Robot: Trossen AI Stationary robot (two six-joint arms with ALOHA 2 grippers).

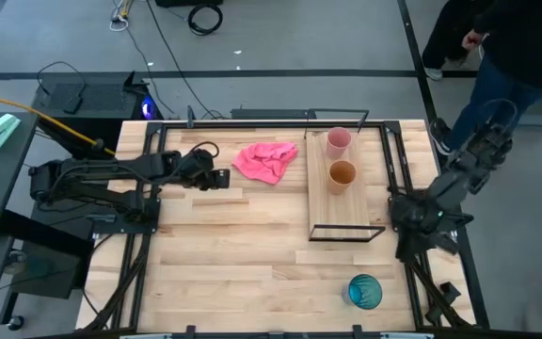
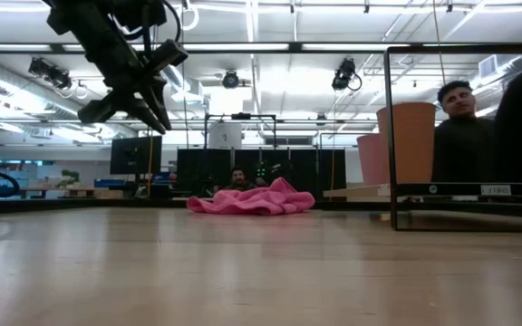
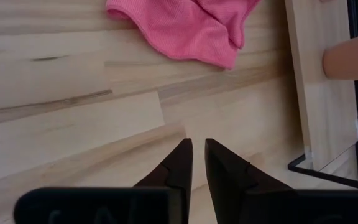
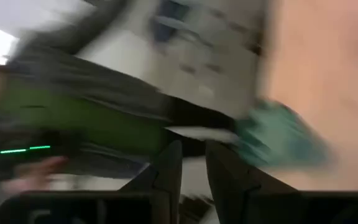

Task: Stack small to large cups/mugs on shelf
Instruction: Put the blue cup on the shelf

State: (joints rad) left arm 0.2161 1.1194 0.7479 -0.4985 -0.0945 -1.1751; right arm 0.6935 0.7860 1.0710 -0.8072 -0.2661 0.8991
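The pink cup [image 1: 338, 141] and the orange-brown cup [image 1: 342, 175] stand upright side by side on the pale shelf board [image 1: 346, 209], the pink one toward the far edge. Both also show in the low view, the orange-brown cup [image 2: 406, 140] nearer than the pink cup [image 2: 368, 159]. The teal cup [image 1: 365, 292] stands upright on the table near the front right and shows blurred in the right wrist view [image 4: 278, 140]. My left gripper [image 3: 197, 144] is slightly open and empty above the table, left of the pink cloth. My right gripper [image 4: 193, 146] is partly open and empty at the table's right edge [image 1: 412, 240].
A crumpled pink cloth [image 1: 266, 160] lies on the table left of the shelf. The shelf's black wire frame [image 1: 346, 233] rises at its near end. A person [image 1: 497, 47] stands beyond the far right corner. Bare tabletop [image 1: 243, 254] spans the front and middle.
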